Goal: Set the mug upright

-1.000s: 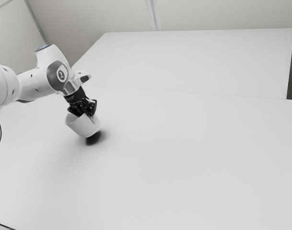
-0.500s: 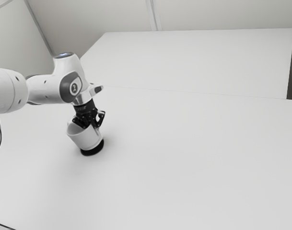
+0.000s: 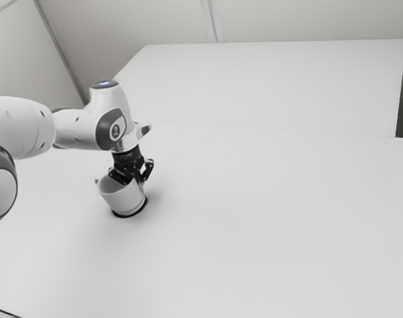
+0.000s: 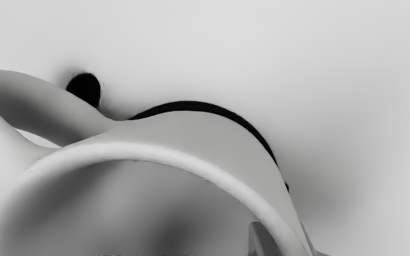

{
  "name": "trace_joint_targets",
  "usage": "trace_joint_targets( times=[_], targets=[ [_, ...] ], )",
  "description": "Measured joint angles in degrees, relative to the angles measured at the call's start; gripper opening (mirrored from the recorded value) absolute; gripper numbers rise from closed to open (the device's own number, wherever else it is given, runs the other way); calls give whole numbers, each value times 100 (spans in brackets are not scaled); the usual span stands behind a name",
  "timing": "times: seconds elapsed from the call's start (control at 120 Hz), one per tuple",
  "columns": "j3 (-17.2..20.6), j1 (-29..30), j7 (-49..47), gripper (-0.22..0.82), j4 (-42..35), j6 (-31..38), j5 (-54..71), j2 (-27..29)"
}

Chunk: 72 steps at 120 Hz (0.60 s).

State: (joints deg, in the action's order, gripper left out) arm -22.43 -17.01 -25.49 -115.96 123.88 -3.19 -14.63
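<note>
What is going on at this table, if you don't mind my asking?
A robot arm is handling a white mug, with its claw closed on the mug's wall, one finger inside and the other outside. The job is to set the mug upright. At this moment its opening faces up and it looks nearly upright, leaning slightly, low over the table. I can't tell whether its base rests flat, and the claw hasn't let go.

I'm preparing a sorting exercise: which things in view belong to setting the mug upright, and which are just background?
Job:
- mug
- gripper, shut on the mug's wall
- arm
- table beneath

Background:
- walls
- dark line at the table's edge, unidentified
</note>
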Motion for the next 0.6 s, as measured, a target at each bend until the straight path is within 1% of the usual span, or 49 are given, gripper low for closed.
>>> trace_joint_targets(
  times=[0.042,0.2,0.25,0.308,0.442,0.6],
  targets=[
    [-1,-7,-68,-16,16,11,-2,-29],
    [2,-39,-202,19,119,23,-83,-109],
    [-2,-47,-233,28,132,10,-101,-107],
    [-5,-49,-265,35,138,-22,-115,-79],
    [-21,-50,-315,47,141,-150,-127,90],
    [-34,-51,-295,54,290,-415,-117,484]
  ],
)
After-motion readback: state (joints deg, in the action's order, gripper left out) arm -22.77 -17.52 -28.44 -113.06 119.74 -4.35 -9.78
